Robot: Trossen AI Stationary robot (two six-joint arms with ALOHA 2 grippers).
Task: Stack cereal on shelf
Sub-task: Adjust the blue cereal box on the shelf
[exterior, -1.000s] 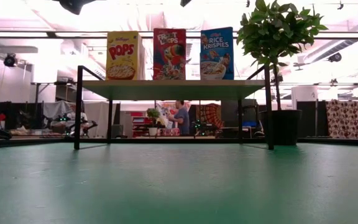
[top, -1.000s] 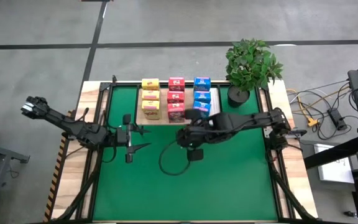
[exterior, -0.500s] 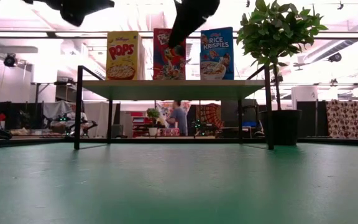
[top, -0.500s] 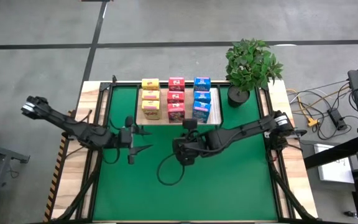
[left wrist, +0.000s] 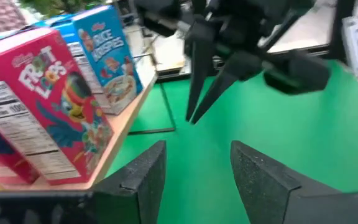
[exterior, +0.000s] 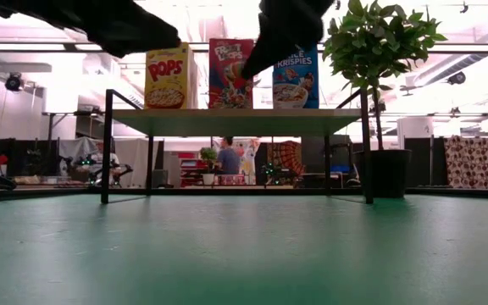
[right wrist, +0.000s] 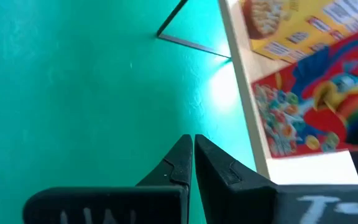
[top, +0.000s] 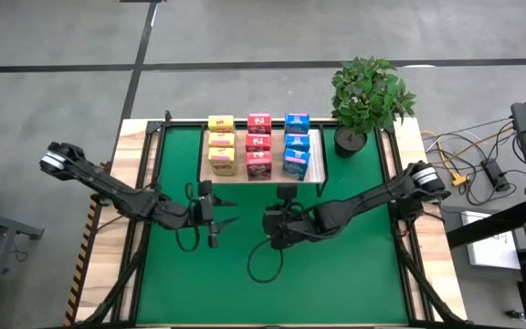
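Note:
The shelf (top: 316, 168) stands at the far middle of the green mat, and its wood board carries the cereal in three columns: yellow (top: 220, 144), pink-red (top: 258, 144) and blue (top: 296, 143). In the low view the front boxes, yellow (exterior: 169, 76), pink-red (exterior: 227, 80) and blue (exterior: 302, 83), stand upright on the shelf (exterior: 235, 121). My left gripper (top: 229, 208) hovers open, just near-left of the shelf. My right gripper (top: 284, 196) hovers shut in front of the shelf, slanting down toward the table's left. The left wrist view shows that shut right gripper (left wrist: 194, 112) beyond the pink-red box (left wrist: 48, 106).
A potted plant (top: 370, 96) stands at the shelf's right end. A black cable loop (top: 263, 263) hangs below the right arm over the mat (top: 354, 265). Black frame rails run along both mat sides. People move in the room behind the table (exterior: 227, 161).
My right gripper has come lower into the low view. My left gripper has moved toward the table's right and slightly nearer, also dropping into the low view. The boxes have stayed put.

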